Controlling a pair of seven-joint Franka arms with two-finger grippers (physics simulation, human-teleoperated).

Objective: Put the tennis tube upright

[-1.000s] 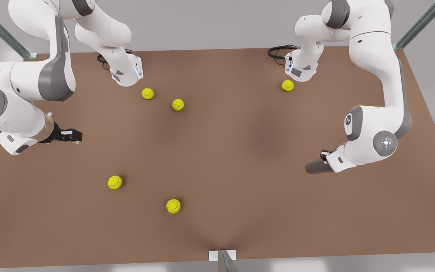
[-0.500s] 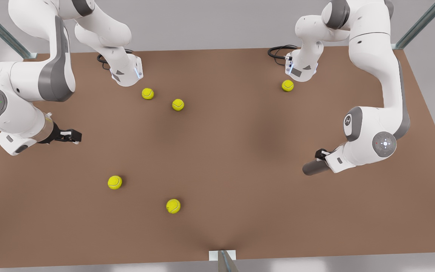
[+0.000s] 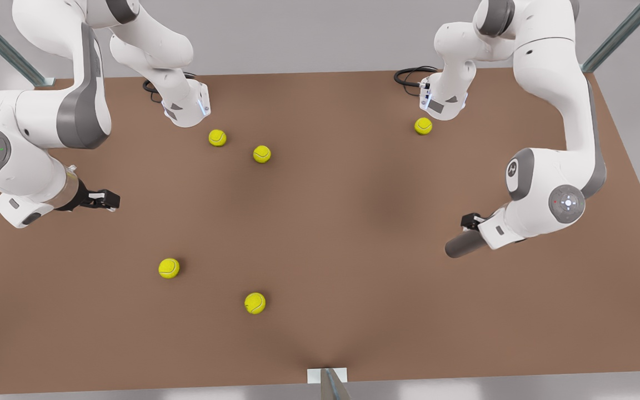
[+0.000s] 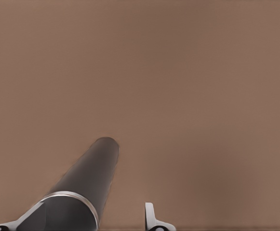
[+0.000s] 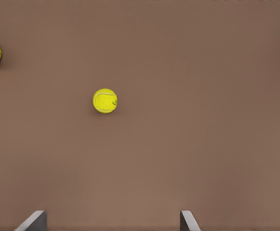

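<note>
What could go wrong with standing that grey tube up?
1. The left end effector sits at the tennis tube's rim end, with the long body sticking out, so the tube might swing or slip.
2. Set down tilted on the table, it could topple and roll.
The right end effector waits, open, at the front view's left.

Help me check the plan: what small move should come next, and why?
Probably rotate the left gripper to swing the tennis tube vertical: the tube, between its open fingers, lies slanted, far from upright. The right gripper waits open.
</note>
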